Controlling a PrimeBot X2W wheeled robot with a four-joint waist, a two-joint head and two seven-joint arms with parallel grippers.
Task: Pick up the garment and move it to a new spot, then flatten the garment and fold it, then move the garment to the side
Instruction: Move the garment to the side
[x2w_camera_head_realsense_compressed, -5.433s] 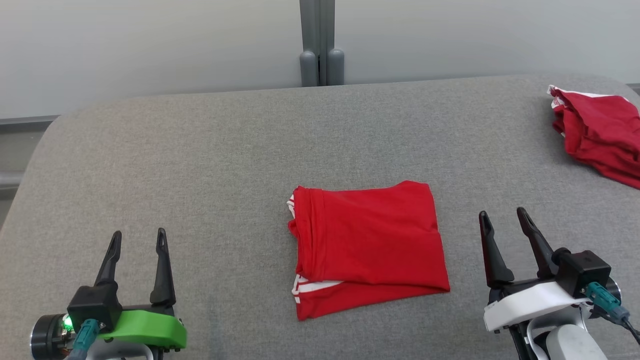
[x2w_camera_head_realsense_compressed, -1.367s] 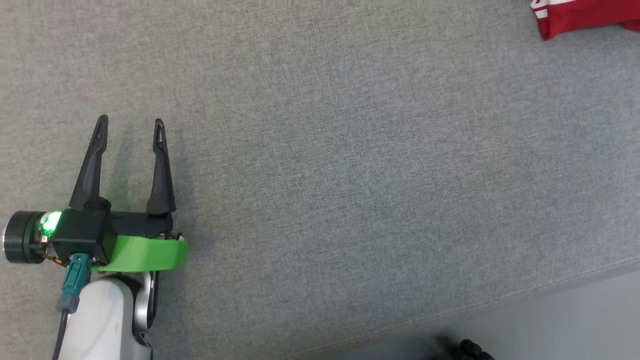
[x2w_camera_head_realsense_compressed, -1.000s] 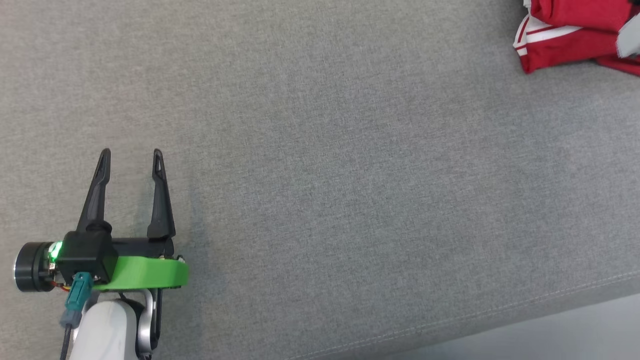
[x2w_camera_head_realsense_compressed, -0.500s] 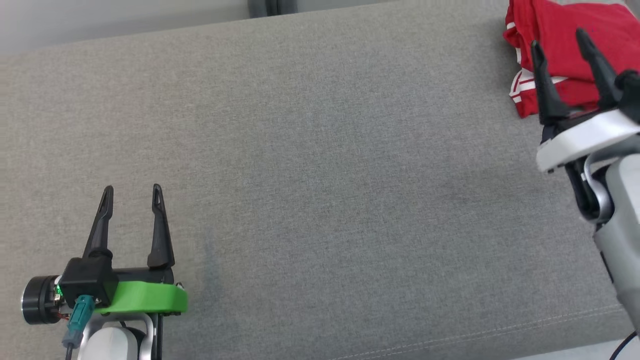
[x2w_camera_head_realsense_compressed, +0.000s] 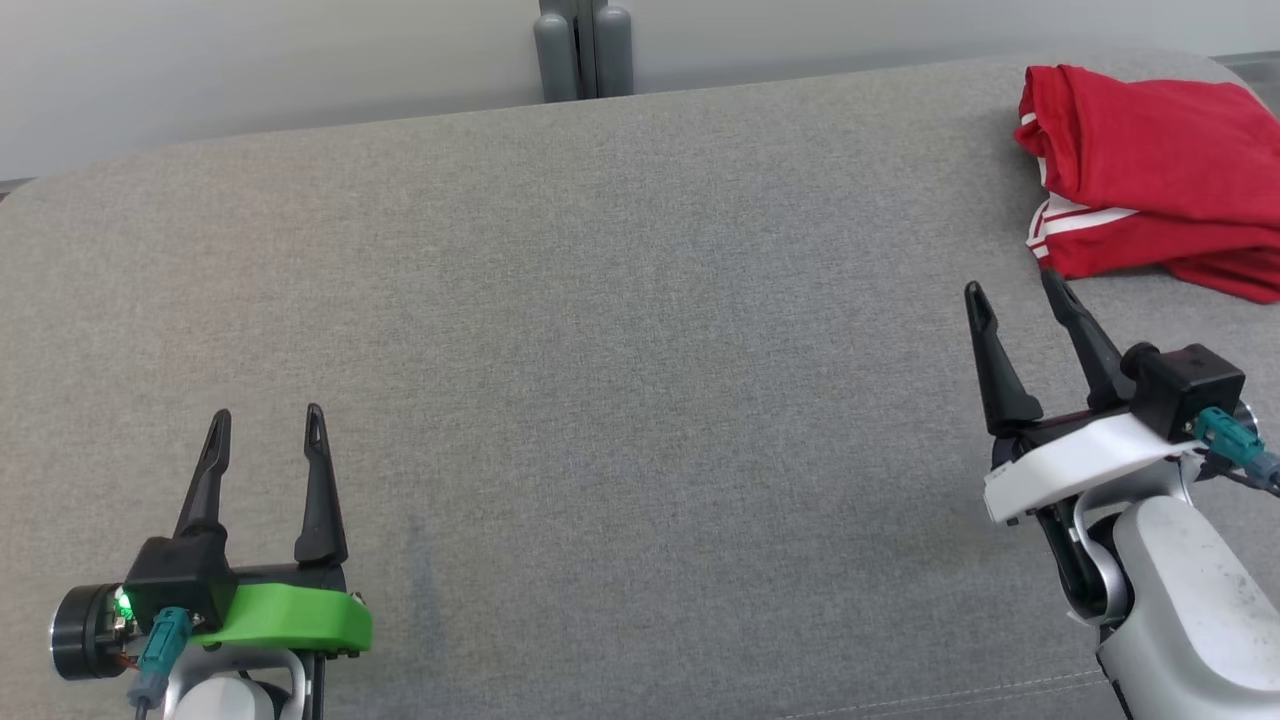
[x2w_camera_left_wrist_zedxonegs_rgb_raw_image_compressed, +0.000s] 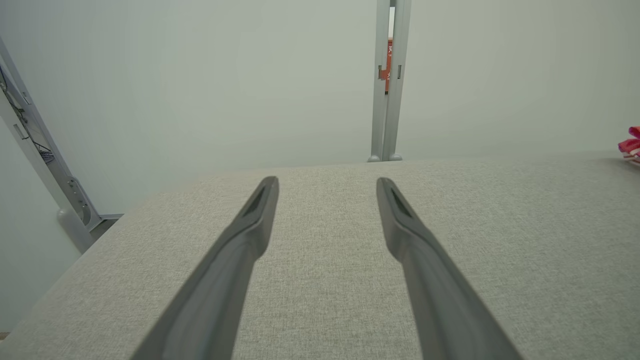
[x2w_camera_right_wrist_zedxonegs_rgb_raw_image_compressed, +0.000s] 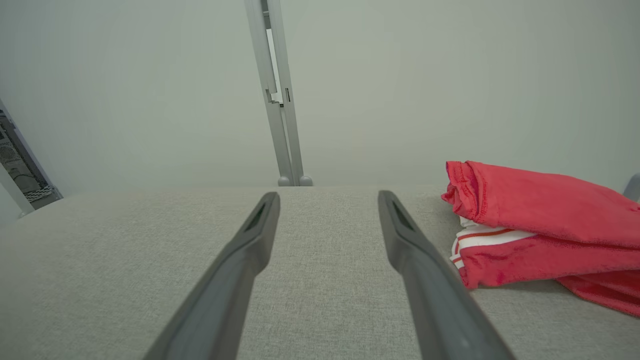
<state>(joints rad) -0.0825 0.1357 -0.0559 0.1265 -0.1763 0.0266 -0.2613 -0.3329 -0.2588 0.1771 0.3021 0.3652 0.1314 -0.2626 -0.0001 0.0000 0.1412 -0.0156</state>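
The garment (x2w_camera_head_realsense_compressed: 1150, 170) is red with white stripes at one edge and lies folded at the far right of the grey table (x2w_camera_head_realsense_compressed: 620, 350). My right gripper (x2w_camera_head_realsense_compressed: 1011, 283) stands open just in front of it and to its left, apart from the cloth, with nothing between its fingers. In the right wrist view the garment (x2w_camera_right_wrist_zedxonegs_rgb_raw_image_compressed: 540, 225) lies to the right of the open right gripper (x2w_camera_right_wrist_zedxonegs_rgb_raw_image_compressed: 328, 195). My left gripper (x2w_camera_head_realsense_compressed: 267, 413) is open at the lower left, over bare table. The left wrist view has the left gripper (x2w_camera_left_wrist_zedxonegs_rgb_raw_image_compressed: 326, 181) open and a sliver of the garment (x2w_camera_left_wrist_zedxonegs_rgb_raw_image_compressed: 630, 146) at its right edge.
A grey post (x2w_camera_head_realsense_compressed: 583, 45) stands against the pale wall behind the table's far edge. The table's front seam (x2w_camera_head_realsense_compressed: 950, 700) runs along the lower right. Beyond the table's left side a metal frame (x2w_camera_left_wrist_zedxonegs_rgb_raw_image_compressed: 35, 150) leans by the wall.
The head camera has swung back up and level. The garment, in the table's middle five seconds ago, now lies at the far right. My right gripper has drawn back from it, still open.
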